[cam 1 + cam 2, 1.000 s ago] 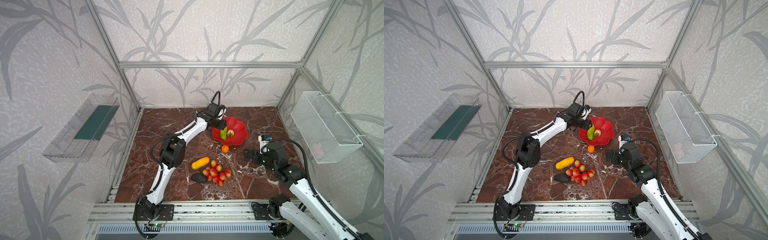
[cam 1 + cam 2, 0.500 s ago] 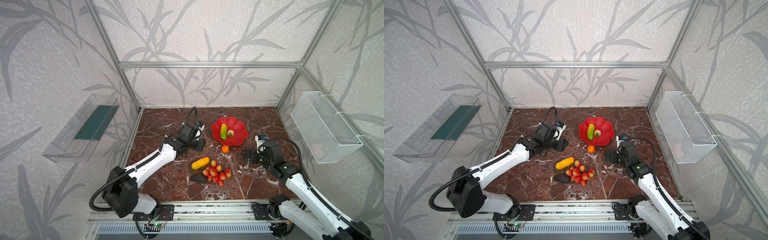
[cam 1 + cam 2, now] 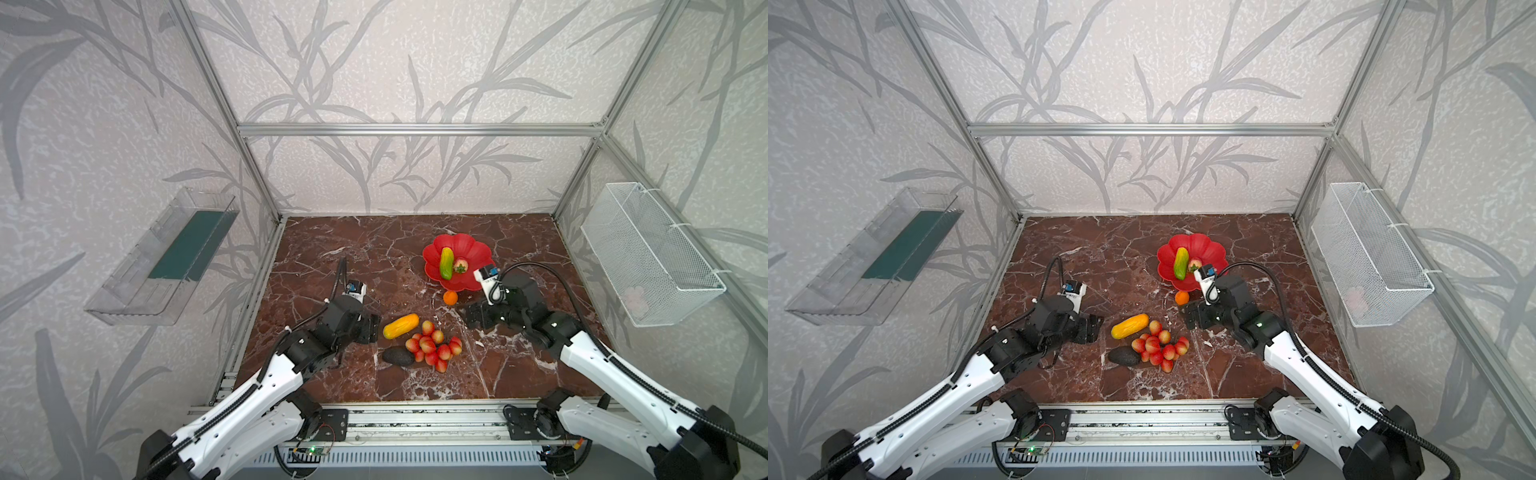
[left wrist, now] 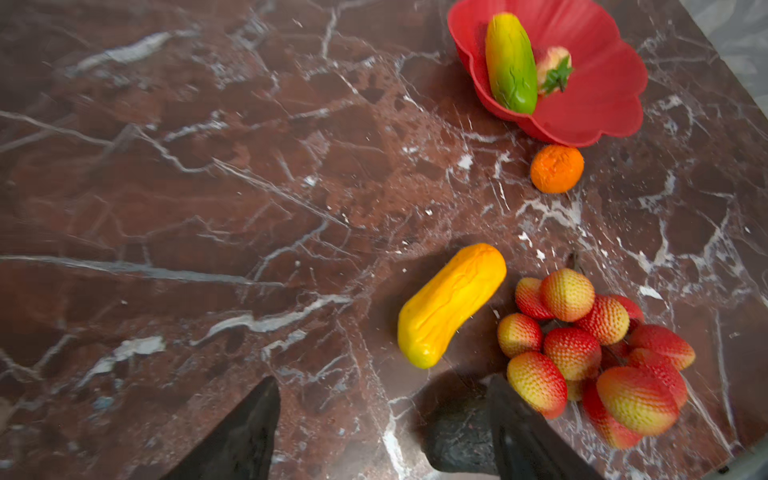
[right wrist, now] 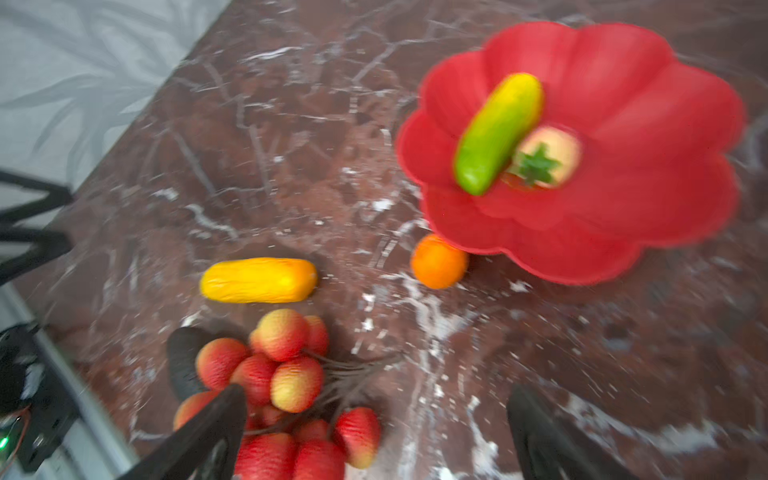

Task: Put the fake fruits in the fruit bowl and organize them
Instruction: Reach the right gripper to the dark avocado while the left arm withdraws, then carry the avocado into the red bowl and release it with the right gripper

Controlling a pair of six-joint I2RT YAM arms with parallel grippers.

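The red fruit bowl (image 3: 473,249) stands at the back right of the marble floor. In it lie the green oblong (image 3: 446,263) and the strawberry (image 3: 460,265). The tiny orange ball (image 3: 450,297) rests just in front of the bowl. Nearer the front lie the yellow-orange oblong (image 3: 401,326), the red-yellow bunch (image 3: 432,347) and the dark avocado (image 3: 398,356). My left gripper (image 3: 372,328) is open and empty, just left of the yellow oblong, with the avocado (image 4: 457,432) beside one finger. My right gripper (image 3: 471,318) is open and empty, right of the bunch (image 5: 282,374).
A clear plastic tray (image 3: 166,257) hangs on the left wall and a white wire basket (image 3: 648,253) on the right wall. Aluminium frame posts and a front rail (image 3: 415,415) border the floor.
My left arm has drawn back from the bowl to the front left, leaving the green oblong inside, and its jaws have widened. My right gripper has edged towards the loose fruits.
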